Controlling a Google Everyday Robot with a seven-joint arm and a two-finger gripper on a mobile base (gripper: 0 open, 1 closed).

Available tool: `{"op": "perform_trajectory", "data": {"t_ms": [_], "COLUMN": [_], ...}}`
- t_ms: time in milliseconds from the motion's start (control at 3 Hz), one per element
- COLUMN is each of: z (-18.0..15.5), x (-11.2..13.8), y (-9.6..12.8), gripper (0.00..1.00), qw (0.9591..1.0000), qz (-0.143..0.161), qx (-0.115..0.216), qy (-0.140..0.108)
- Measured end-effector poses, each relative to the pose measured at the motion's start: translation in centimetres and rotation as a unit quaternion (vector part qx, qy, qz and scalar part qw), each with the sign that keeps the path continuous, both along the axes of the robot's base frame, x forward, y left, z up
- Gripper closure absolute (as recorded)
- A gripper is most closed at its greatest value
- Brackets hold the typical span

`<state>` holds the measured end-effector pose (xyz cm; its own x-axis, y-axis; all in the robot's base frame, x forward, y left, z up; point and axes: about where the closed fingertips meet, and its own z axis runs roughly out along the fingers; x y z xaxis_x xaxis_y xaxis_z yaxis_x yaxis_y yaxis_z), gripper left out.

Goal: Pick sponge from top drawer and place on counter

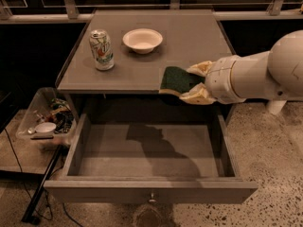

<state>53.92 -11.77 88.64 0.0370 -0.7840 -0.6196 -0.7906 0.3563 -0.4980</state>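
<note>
My gripper [193, 82] comes in from the right on a thick white arm and is shut on the sponge [174, 79]. The sponge shows a dark green top and a thin yellow underside. It is held in the air at the counter's front edge, partly over the counter [184, 37] and above the open top drawer [150, 191]. The drawer is pulled out, its grey inside bare, with a small metal knob on its front panel. The arm's shadow lies on the drawer floor.
A green and white drink can [101, 49] and a white bowl [142, 40] stand on the counter's left and middle back. A clear bin of clutter [46, 119] sits on the floor to the left. A railing runs behind the cabinet.
</note>
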Motion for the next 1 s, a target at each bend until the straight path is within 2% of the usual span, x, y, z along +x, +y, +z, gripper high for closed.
{"op": "perform_trajectory", "data": {"t_ms": [333,667,1000], "z": [0.3,1.5,2.5], "x": [0.3,3.1,7.8], "y": [0.2,1.5,3.2], "gripper": [1.00,1.00,1.00], "qw": [1.0000,0.9994,0.9986], "qz": [0.002,0.022,0.042], "qx": [0.000,-0.012,-0.012], "qy": [-0.004,-0.023,-0.031]}}
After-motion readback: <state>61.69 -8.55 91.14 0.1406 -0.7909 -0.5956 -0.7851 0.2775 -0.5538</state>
